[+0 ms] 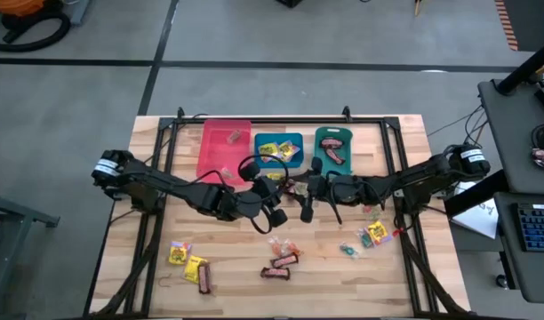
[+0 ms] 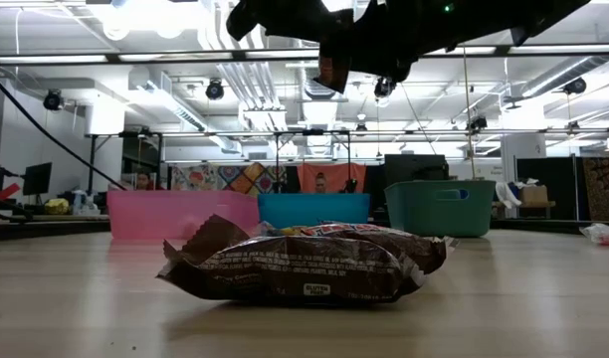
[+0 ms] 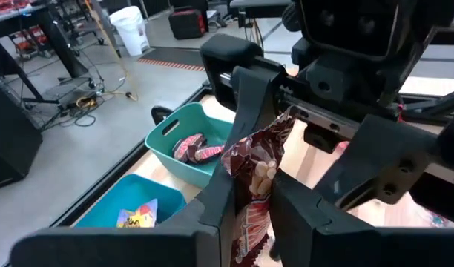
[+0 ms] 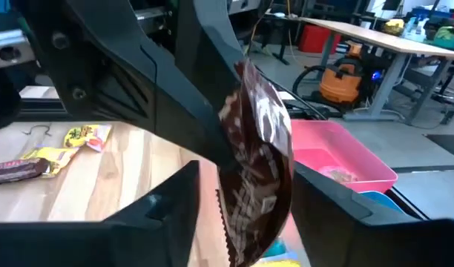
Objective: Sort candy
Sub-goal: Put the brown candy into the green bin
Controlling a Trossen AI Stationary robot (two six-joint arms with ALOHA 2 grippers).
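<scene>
A dark brown-red candy bar [image 3: 254, 172] is held above the middle of the table by my left gripper [image 3: 249, 216], which is shut on it. My right gripper [image 4: 245, 204] faces it from the table's right and is open. Its two fingers stand on either side of the bar's [image 4: 258, 159] free end, and I cannot tell whether they touch it. In the high view the two grippers [image 1: 276, 210] [image 1: 309, 197] meet just in front of the blue bin [image 1: 279, 149]. More candy lies on the table: yellow packets [image 1: 185, 258] and brown bars [image 1: 281, 267]. My left gripper pinches one end of the bar's wrapper [image 3: 245, 211] between its two fingers. It comes from the table's left, slanting a little downward. The rest of the bar sticks out past the fingertips, its crinkled free end [image 3: 280, 127] down, clear of the table.
A pink bin [image 1: 226, 147], the blue bin and a teal bin [image 1: 332, 147] stand in a row at the far edge; the teal one holds brown bars [image 3: 191, 150]. A yellow packet [image 1: 376, 233] and small teal pieces [image 1: 348, 251] lie at the right. One brown bar [image 2: 304, 264] lies close to the low camera.
</scene>
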